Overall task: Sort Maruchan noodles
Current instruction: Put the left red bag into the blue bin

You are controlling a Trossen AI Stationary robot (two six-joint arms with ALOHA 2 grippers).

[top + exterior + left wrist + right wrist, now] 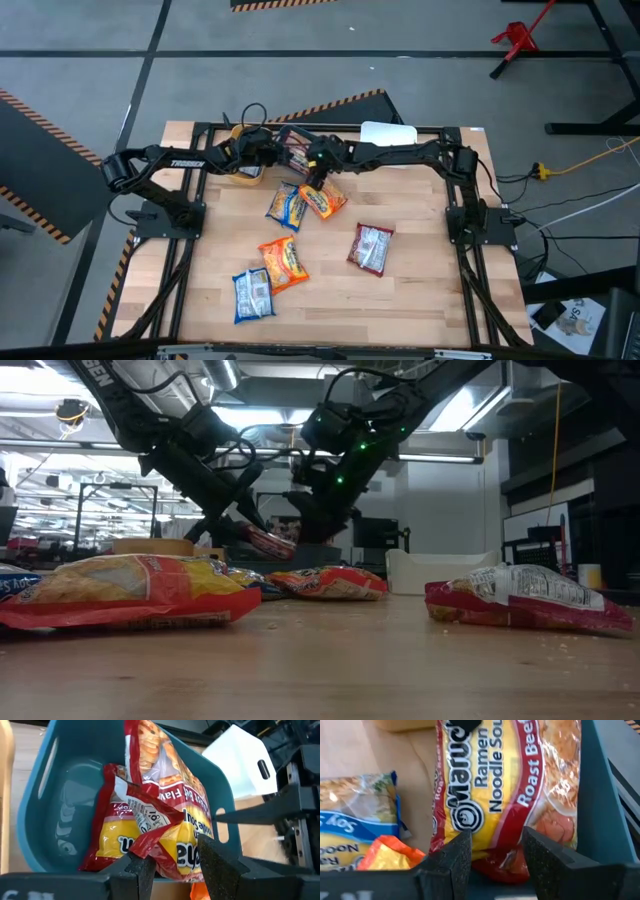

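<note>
In the left wrist view, red and yellow Maruchan packets point(165, 785) lie crumpled over one another in a teal bin point(50, 795). My left gripper point(175, 870) is shut on their near end at the bin's rim. My right gripper point(495, 860) is shut on a red Roast Beef packet point(510, 775) beside the teal bin's wall point(600, 820). Whether both grippers hold the same packet I cannot tell. In the high view the two grippers meet at the table's far middle, the left point(272, 150) and the right point(316, 172). Other packets lie flat on the table. My left gripper pinches the near end of a red and yellow packet point(172, 852) between its two fingers, slanting down toward the bin. That end is crumpled, and the rest lies in the bin. My right gripper pinches the red end seam of the Roast Beef packet point(492, 862) between its two fingers, slanting down. The packet stretches away from the fingers, face up, with one long edge at the bin's wall.
Loose packets on the wooden table: blue-white point(287, 203), orange point(323, 200), dark red point(371, 248), orange point(283, 262), blue-white point(253, 293). A yellow bin point(245, 178) stands at the far left and a white bin point(388, 132) at the far right. Bare wood lies near the front edge.
</note>
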